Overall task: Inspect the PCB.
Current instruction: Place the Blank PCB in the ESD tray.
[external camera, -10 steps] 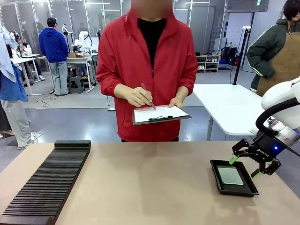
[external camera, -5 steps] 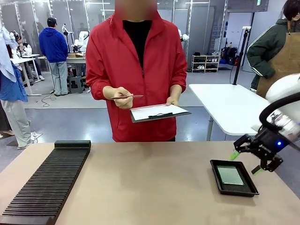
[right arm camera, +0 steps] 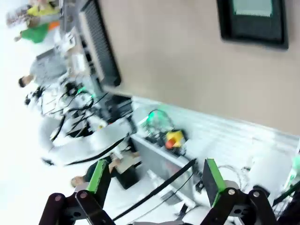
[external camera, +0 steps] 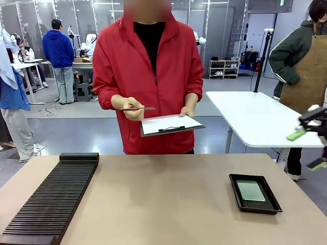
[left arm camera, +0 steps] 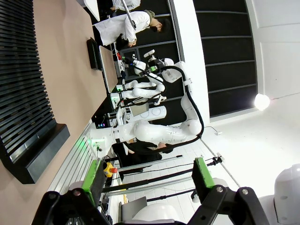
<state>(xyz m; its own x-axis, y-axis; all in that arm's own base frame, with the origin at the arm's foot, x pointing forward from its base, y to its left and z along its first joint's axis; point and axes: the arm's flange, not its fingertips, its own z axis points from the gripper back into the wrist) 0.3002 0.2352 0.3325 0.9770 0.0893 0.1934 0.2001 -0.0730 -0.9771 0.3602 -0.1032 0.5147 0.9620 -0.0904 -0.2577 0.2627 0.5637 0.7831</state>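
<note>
The green PCB lies flat inside a black shallow tray on the right part of the tan table. The right wrist view shows the PCB in the tray at the top edge. High at the right edge of the front view, well above and right of the tray, hangs my right gripper, open and holding nothing. In its own view my left gripper is open and empty, looking past the table edge. Across the table a person in a red jacket holds a clipboard and a pen.
A long black slotted rack lies along the table's left side. A white table stands behind at the right, with a person in a brown apron beside it. Other people stand far off at the left.
My right gripper has lifted away from the tray, moving up and to the right edge of the front view. The person raised the pen off the clipboard and shifted slightly left.
</note>
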